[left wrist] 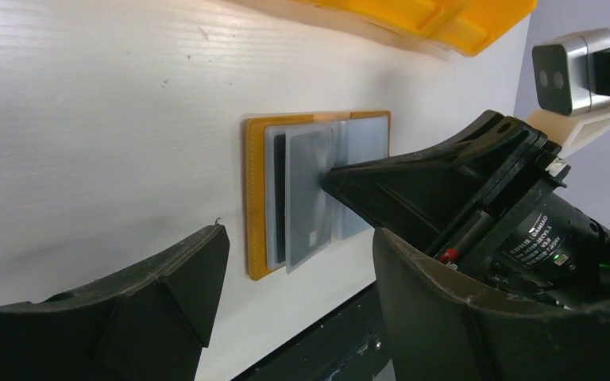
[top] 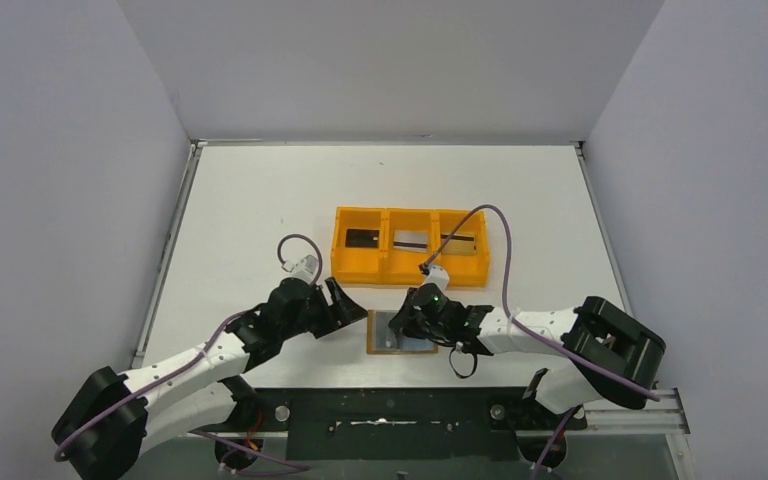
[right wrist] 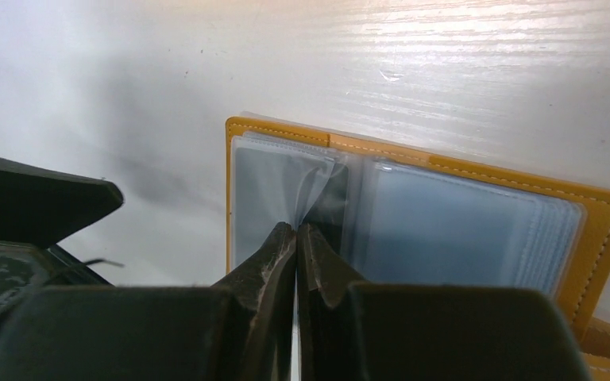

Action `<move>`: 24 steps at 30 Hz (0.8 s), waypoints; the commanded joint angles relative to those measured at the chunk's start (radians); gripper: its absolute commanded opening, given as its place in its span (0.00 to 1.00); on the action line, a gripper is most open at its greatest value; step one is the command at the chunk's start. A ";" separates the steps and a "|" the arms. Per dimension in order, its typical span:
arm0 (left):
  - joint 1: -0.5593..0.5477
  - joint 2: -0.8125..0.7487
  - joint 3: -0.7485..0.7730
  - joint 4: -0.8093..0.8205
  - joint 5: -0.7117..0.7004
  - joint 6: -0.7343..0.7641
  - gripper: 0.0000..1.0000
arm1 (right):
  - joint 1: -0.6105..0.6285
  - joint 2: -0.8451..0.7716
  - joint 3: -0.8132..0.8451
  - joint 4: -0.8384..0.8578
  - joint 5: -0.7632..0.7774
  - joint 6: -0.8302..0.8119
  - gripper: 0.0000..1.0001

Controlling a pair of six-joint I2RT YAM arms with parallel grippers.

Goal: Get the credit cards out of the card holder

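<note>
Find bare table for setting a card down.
Free: table left of the orange tray, the strip behind it to the back wall, and right of it. Crowded: near edge, left arm and right arm meeting over the wallet.

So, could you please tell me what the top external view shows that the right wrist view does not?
Only the top view shows the orange tray with its three compartments. Only the right wrist view shows the right gripper pinched shut on a clear sleeve. Both show the card holder lying open on the white table.
</note>
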 commanded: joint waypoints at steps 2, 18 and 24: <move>-0.002 0.107 0.025 0.209 0.134 0.022 0.66 | -0.015 -0.056 -0.030 0.146 -0.030 0.030 0.01; -0.041 0.309 0.092 0.362 0.244 0.032 0.58 | -0.048 -0.092 -0.114 0.215 -0.046 0.069 0.01; -0.066 0.353 0.104 0.390 0.238 0.025 0.50 | -0.053 -0.101 -0.126 0.224 -0.047 0.074 0.01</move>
